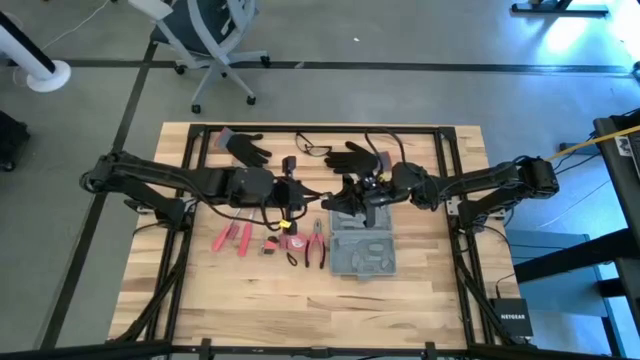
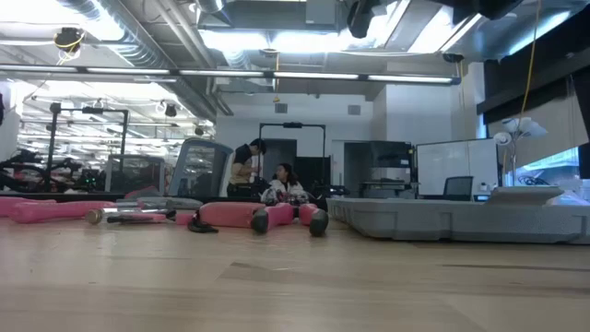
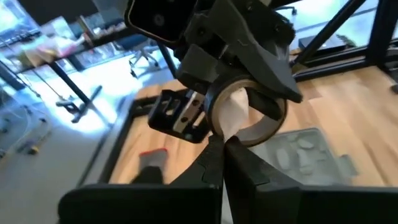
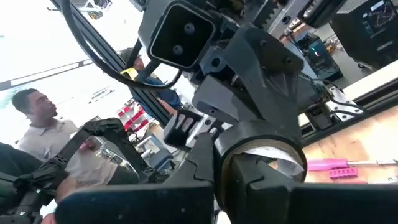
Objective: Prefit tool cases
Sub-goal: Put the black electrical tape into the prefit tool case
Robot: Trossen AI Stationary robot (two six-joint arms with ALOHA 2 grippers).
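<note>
The open grey tool case (image 1: 362, 255) lies flat on the wooden table, right of the middle; its moulded slots show in the left wrist view (image 3: 298, 152). Above the table's middle, my two grippers meet over a brown roll of tape (image 3: 273, 121). My right gripper (image 4: 227, 174) is shut on the roll (image 4: 267, 140). My left gripper (image 3: 224, 144) is shut on a white loose end (image 3: 235, 109) that comes off the roll. In the high view the left gripper (image 1: 318, 197) and the right gripper (image 1: 345, 197) stand tip to tip, just beyond the case's far edge. My left gripper pinches the lower tip of the white loose end (image 3: 227, 134) between its two fingertips, coming level from the table's left. The end runs up from the fingers to the roll, clear of the table. My right gripper grips the roll's ring wall (image 3: 249, 84), coming about level from the table's right. One finger seems to pass through the hollow and the other lies outside. The roll is lifted clear of the table, its hollow facing my left gripper.
Loose red-handled tools (image 1: 235, 238) and pliers (image 1: 316, 245) lie left of the case. Two black gloves (image 1: 245, 148) (image 1: 355, 157) and safety glasses (image 1: 313, 148) lie along the far edge. People show in the room beyond the table (image 4: 37, 124).
</note>
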